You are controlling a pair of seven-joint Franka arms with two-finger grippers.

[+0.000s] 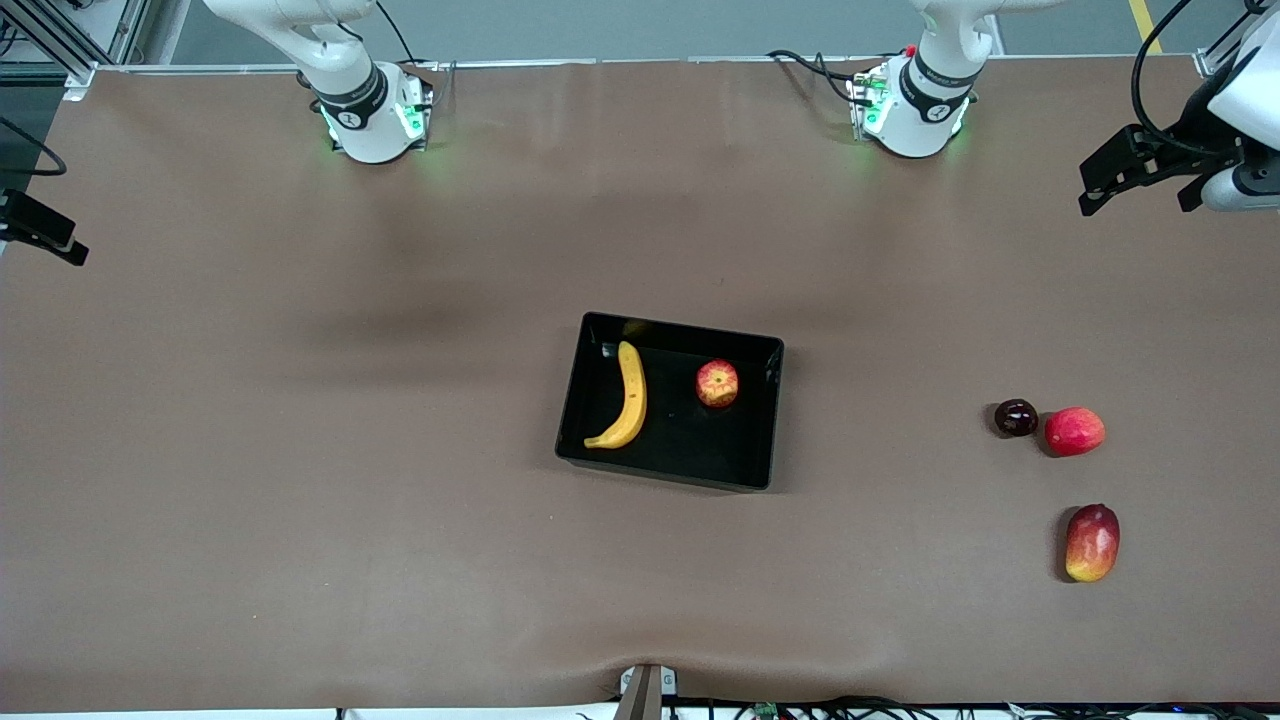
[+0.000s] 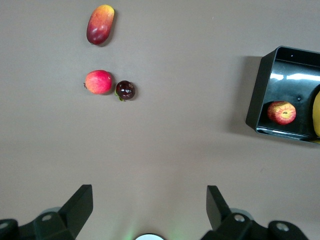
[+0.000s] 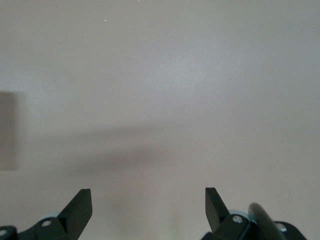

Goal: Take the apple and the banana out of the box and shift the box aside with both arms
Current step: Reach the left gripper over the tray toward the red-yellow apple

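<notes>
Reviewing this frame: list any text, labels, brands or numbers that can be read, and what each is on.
Nothing can be read as text.
Right arm's base band: a round mark and small lettering, too small to read.
Left arm's base band: a round mark and small lettering, too small to read.
Box, banana, apple, loose fruits by the left arm's end: no label or sticker shows.

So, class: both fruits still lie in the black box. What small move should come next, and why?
Probably bring the left gripper down over the apple. The apple and the banana both lie in the box, the apple toward the left arm's end. Both sets of jaws stand open and hold nothing; the right gripper waits over bare table.
</notes>
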